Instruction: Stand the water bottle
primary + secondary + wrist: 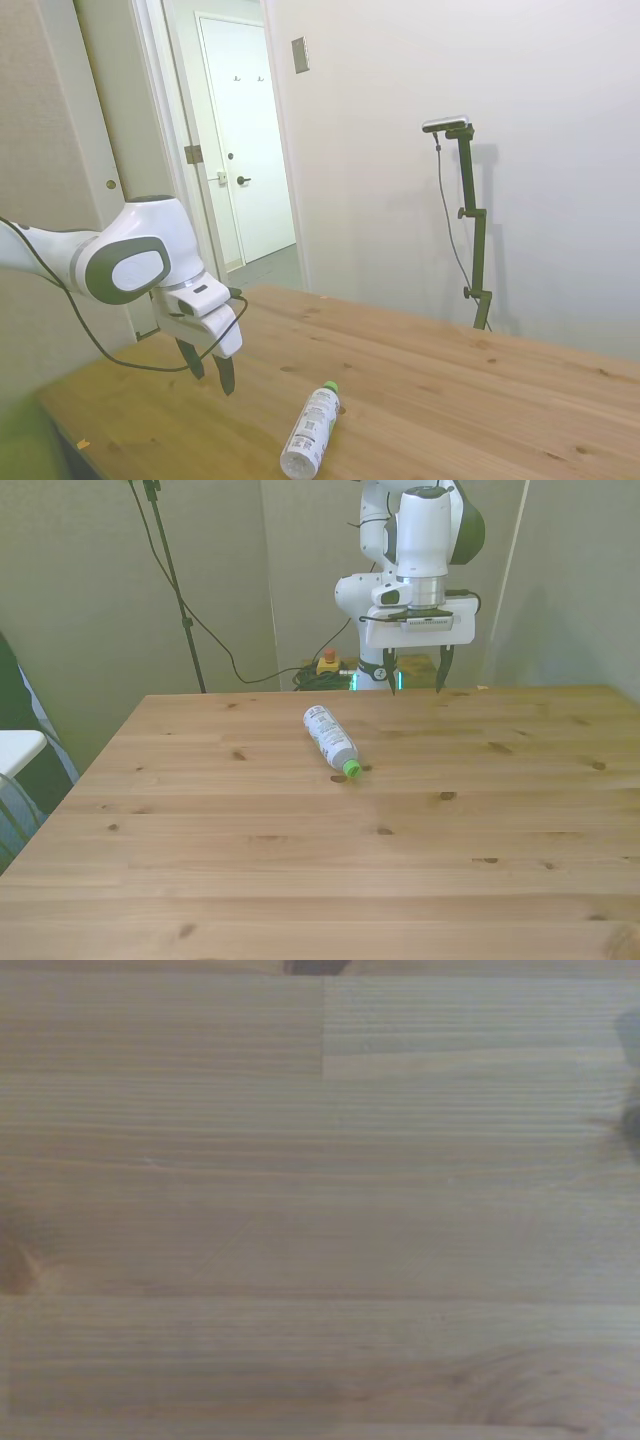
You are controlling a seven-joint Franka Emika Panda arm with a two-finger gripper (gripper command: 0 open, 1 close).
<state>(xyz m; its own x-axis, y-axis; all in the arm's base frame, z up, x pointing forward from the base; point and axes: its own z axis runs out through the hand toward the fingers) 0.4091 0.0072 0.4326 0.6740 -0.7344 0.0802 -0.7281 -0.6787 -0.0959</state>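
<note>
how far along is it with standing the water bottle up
Nothing looks done yet: the water bottle lies on its side on the wooden table, green cap pointing toward the camera in the front view. In hand: only positioning. The tool hangs open above the table, apart from the bottle and holding nothing; the wrist view shows bare wood. Left: reach the bottle, grasp it, tip it upright and release.

Only obstacle on the wooden plank table point(300, 860): small clear plastic water bottle with green cap point(331, 740), lying flat. Open-fingered white two-finger gripper point(413, 670) hangs apart from it; bare boards between and all round.
</note>
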